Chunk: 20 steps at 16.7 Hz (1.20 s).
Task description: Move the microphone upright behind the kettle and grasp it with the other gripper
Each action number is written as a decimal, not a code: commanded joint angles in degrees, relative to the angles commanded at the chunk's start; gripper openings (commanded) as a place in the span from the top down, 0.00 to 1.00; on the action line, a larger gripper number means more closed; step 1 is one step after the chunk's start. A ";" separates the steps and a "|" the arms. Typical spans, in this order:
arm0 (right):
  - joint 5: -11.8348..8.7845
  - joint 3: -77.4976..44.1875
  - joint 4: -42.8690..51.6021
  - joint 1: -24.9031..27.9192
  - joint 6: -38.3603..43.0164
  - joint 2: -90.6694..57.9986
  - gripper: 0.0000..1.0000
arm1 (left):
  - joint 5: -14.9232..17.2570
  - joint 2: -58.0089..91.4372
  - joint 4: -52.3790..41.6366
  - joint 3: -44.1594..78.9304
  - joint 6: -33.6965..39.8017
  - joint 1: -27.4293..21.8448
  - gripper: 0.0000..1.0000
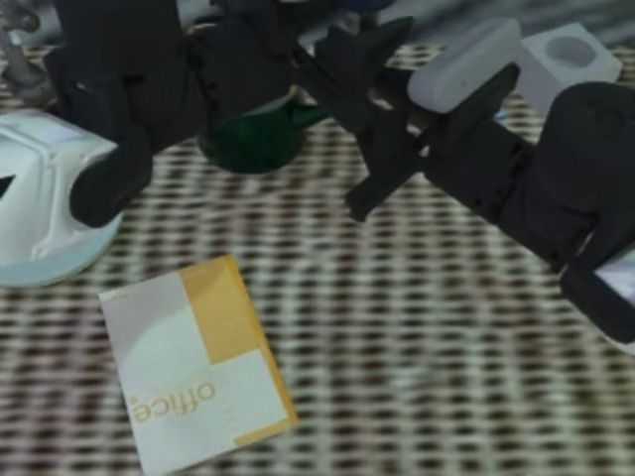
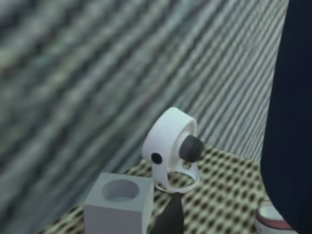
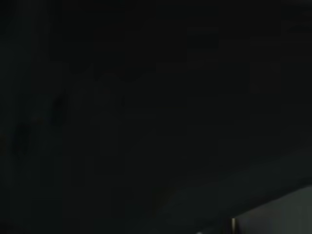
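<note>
Booklet: white-and-orange "office" booklet (image 1: 198, 362), flat, well short of both grippers.
Left gripper (image 1: 260, 45): above the squat dark green kettle (image 1: 253, 139); fingers hidden, cannot tell.
Right gripper (image 1: 372, 94): beside the kettle's spout; grip unclear.
Microphone: partly seen, dark blue, held up at the grippers for handover.
Right wrist view: dark.

Kettle (image 1: 253, 139) dark green; booklet (image 1: 198, 362) white and orange; tablecloth (image 1: 427, 347) brown-cream woven check.

White ring-shaped device (image 2: 170, 146) on patterned table (image 2: 229, 190), beside grey block (image 2: 119, 204).
</note>
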<state>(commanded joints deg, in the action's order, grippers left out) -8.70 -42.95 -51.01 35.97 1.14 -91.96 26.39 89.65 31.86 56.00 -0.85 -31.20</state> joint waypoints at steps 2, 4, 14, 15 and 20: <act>0.00 0.00 0.00 0.00 0.00 0.00 1.00 | 0.00 0.00 0.00 0.00 0.00 0.00 0.75; 0.00 0.00 0.00 0.00 0.00 0.00 1.00 | 0.00 0.00 0.00 0.00 0.00 0.00 0.90; 0.00 0.00 0.00 0.00 0.00 0.00 1.00 | 0.00 0.00 0.00 0.00 0.00 0.00 1.00; 0.00 0.00 0.00 0.00 0.00 0.00 0.92 | 0.00 0.00 0.00 0.00 0.00 0.00 1.00; 0.00 0.00 0.00 0.00 0.00 0.00 0.55 | 0.00 0.00 0.00 0.00 0.00 0.00 1.00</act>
<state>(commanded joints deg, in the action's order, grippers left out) -8.70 -42.95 -51.01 35.97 1.14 -91.96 26.39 89.65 31.86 56.00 -0.85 -31.20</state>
